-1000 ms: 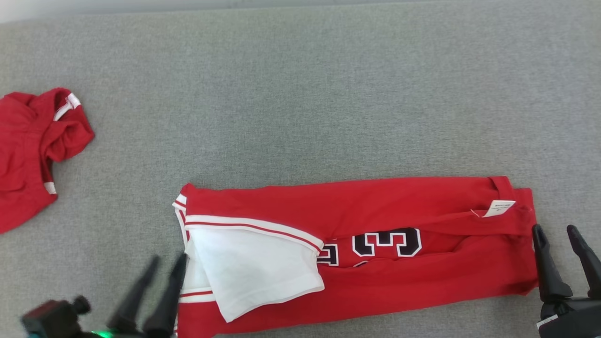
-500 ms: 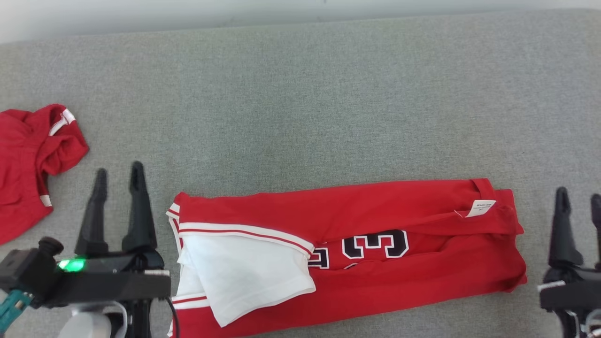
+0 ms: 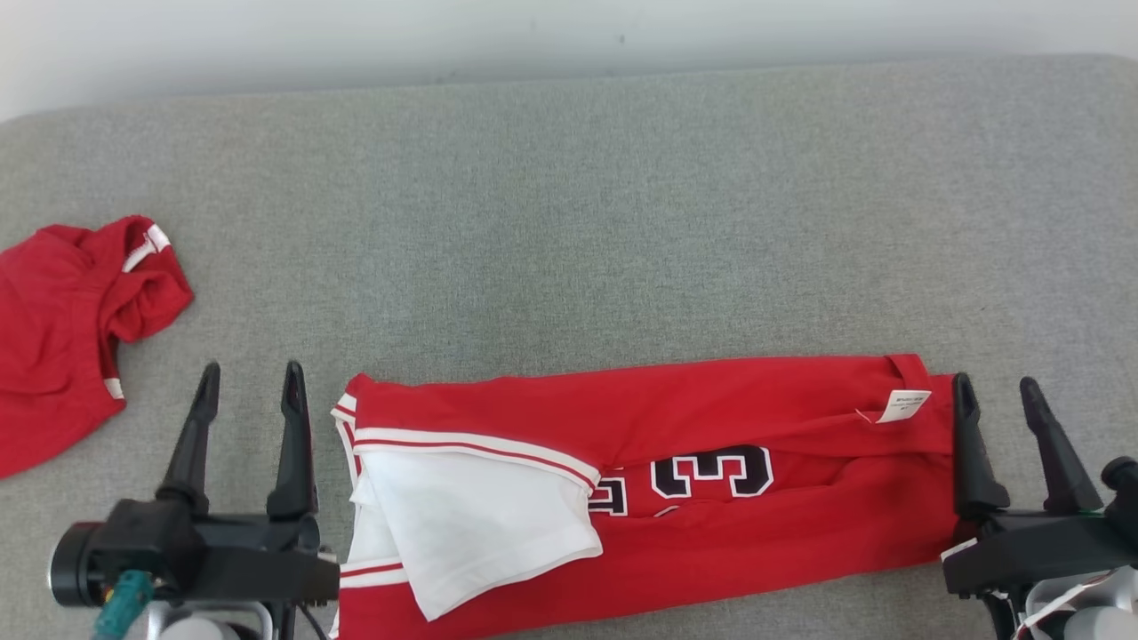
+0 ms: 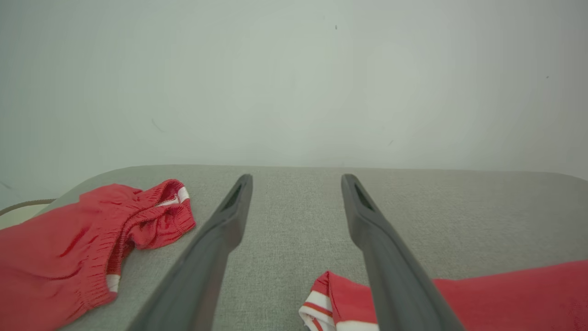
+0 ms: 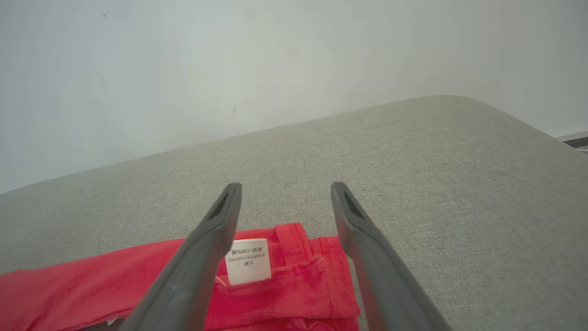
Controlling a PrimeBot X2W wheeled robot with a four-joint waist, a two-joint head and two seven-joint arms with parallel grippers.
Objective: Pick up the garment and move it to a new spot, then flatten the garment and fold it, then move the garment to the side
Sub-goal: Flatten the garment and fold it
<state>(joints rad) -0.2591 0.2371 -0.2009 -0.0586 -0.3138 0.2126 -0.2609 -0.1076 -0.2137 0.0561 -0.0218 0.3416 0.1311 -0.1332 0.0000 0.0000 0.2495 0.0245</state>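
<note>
The garment (image 3: pixel 711 498) is a red jersey with white trim and black numerals, folded into a long band lying across the near part of the grey surface. A white panel (image 3: pixel 471 520) lies turned over its left end, and a white label (image 3: pixel 902 406) shows at its right end. My left gripper (image 3: pixel 249 384) stands open just left of the garment's left end (image 4: pixel 330 299), with nothing between its fingers. My right gripper (image 3: pixel 996 396) is open above the garment's right end (image 5: pixel 298 280), the label (image 5: pixel 248 267) showing between its fingers; it holds nothing.
A second red garment (image 3: pixel 62 329) lies crumpled at the far left (image 4: pixel 82 243). The grey padded surface (image 3: pixel 569 222) stretches back to a pale wall (image 3: pixel 533 36). Its right edge curves down in the right wrist view (image 5: pixel 528 133).
The camera has tilted, so more of the wall now shows. Both grippers have lifted off the surface and are held about level at the garment's two ends; the garment lies as it did.
</note>
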